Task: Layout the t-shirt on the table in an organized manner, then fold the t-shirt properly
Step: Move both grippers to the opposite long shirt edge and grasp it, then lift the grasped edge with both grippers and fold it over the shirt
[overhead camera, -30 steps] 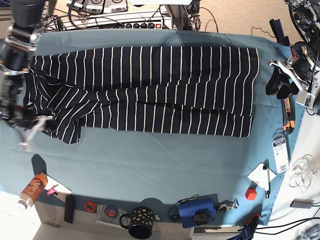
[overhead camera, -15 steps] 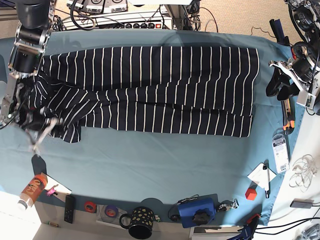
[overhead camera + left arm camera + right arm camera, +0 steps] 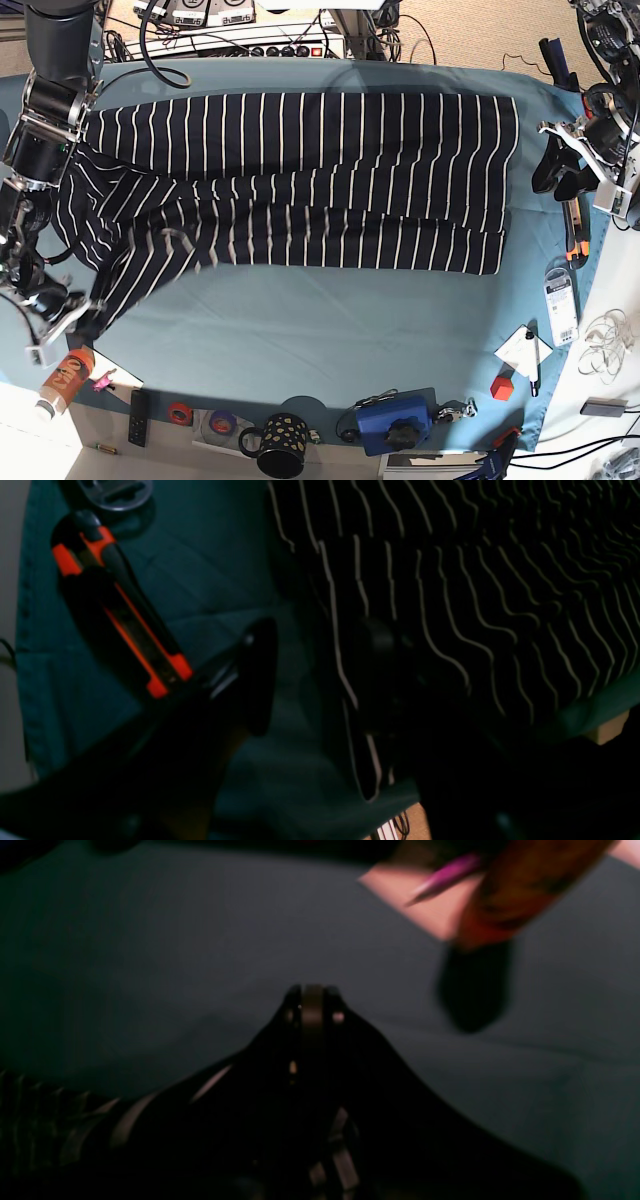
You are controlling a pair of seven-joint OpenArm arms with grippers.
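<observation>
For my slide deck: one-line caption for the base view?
Right gripper, shut on the dark navy white-striped t-shirt, draws its corner across the teal cloth-covered table.

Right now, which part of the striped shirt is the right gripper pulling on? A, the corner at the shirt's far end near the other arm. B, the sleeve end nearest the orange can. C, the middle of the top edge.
B: the right gripper is shut on the stretched sleeve end of the shirt, just above the orange can.
</observation>
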